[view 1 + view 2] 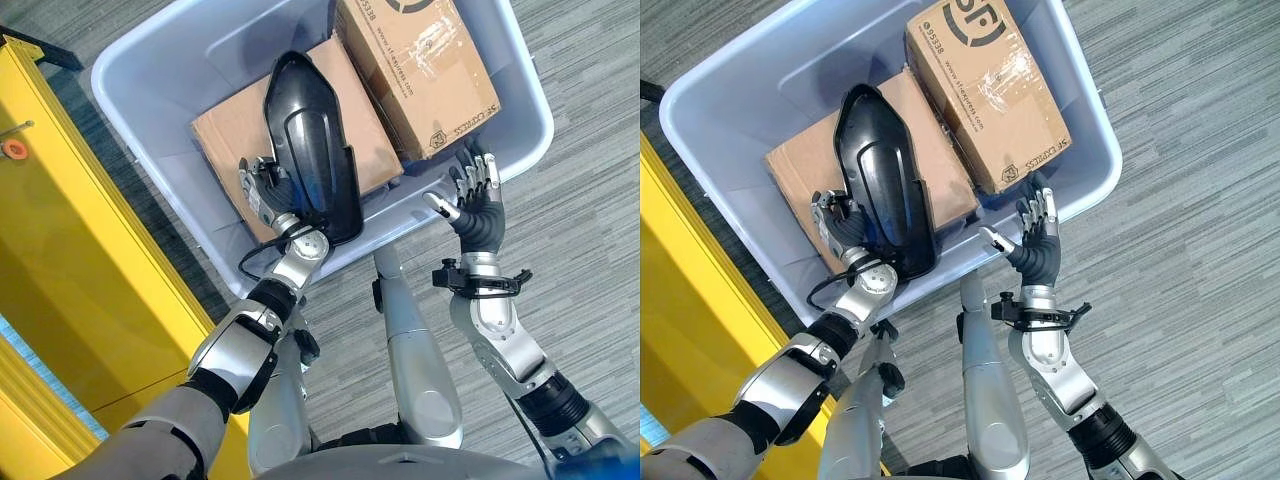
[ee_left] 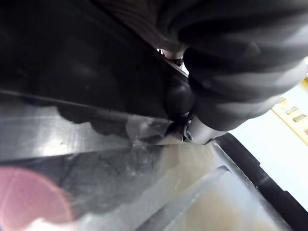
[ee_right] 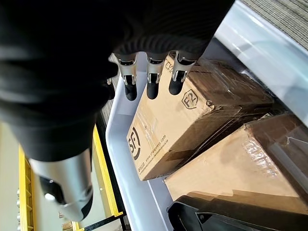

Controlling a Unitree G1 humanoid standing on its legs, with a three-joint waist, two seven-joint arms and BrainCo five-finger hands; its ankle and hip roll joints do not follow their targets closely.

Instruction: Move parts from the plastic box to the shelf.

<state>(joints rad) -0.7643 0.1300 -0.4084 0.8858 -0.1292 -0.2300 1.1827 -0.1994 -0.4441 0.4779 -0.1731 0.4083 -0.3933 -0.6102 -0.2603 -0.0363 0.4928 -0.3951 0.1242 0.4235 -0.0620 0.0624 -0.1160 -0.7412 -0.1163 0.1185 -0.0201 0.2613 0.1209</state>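
Note:
A long black moulded part (image 1: 310, 150) stands tilted in the pale blue plastic box (image 1: 530, 100), leaning over a flat cardboard carton (image 1: 235, 130). My left hand (image 1: 265, 190) is at the part's lower left edge, fingers curled round that edge. My right hand (image 1: 478, 205) hovers over the box's near rim, open, fingers (image 3: 151, 84) straight and holding nothing. Past them in the right wrist view lies a taller cardboard carton (image 3: 192, 115), with the black part (image 3: 216, 216) below it. The yellow shelf (image 1: 70, 250) runs along the left.
The taller cardboard carton (image 1: 420, 60) fills the box's right half, close beside the black part. Grey carpet (image 1: 590, 200) surrounds the box on the right and near side. The shelf's yellow frame (image 1: 680, 300) stands close against the box's left side.

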